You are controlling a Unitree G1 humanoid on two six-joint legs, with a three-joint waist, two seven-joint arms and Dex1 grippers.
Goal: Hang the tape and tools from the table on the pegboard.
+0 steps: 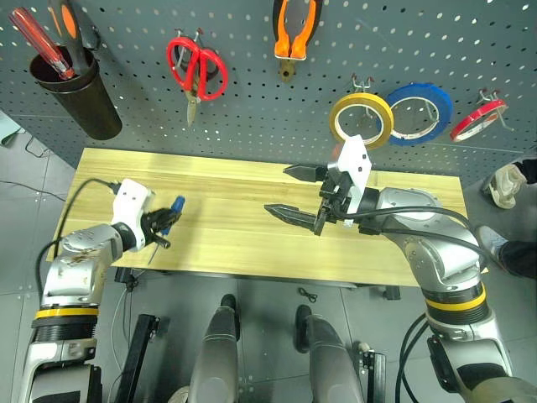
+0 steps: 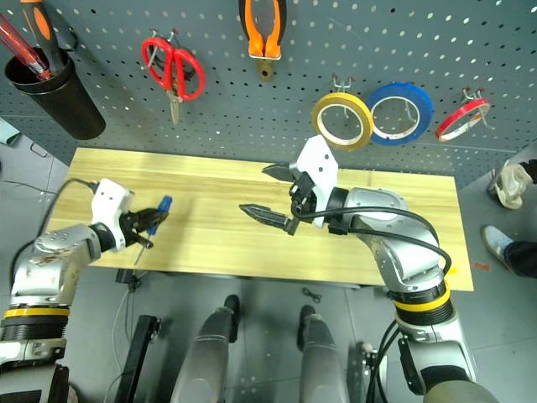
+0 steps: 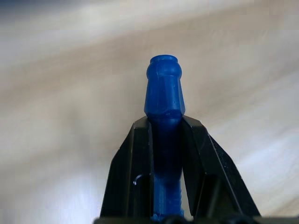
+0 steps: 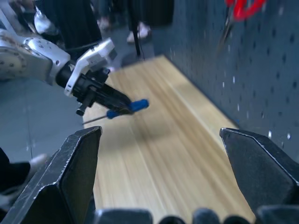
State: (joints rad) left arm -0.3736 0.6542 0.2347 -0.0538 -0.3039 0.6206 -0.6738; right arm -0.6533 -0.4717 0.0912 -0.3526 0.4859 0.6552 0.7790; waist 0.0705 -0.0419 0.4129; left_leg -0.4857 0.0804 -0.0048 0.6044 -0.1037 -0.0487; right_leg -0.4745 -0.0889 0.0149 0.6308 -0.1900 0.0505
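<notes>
- While the left gripper [image 1: 164, 225] is clamping the blue screwdriver [image 1: 174, 210] by its handle, it is hovering over the table's [image 1: 235, 252] left end, shaft sticking out toward the near edge.
- Right gripper [image 1: 300, 195] is hanging over mid-table with its jaws spread wide, gripping nothing.
- Yellow tape [image 1: 361, 119] is hanging on a pegboard [image 1: 252, 109] hook, far right of centre, just left of a blue roll [image 1: 419, 113] and a red roll [image 1: 478, 119].
- Red scissors [image 1: 196, 70] and orange pliers [image 1: 295, 29] are hanging on the board too.
- Black cup [image 1: 80, 88] is sitting far left on the board, holding other tools.
</notes>
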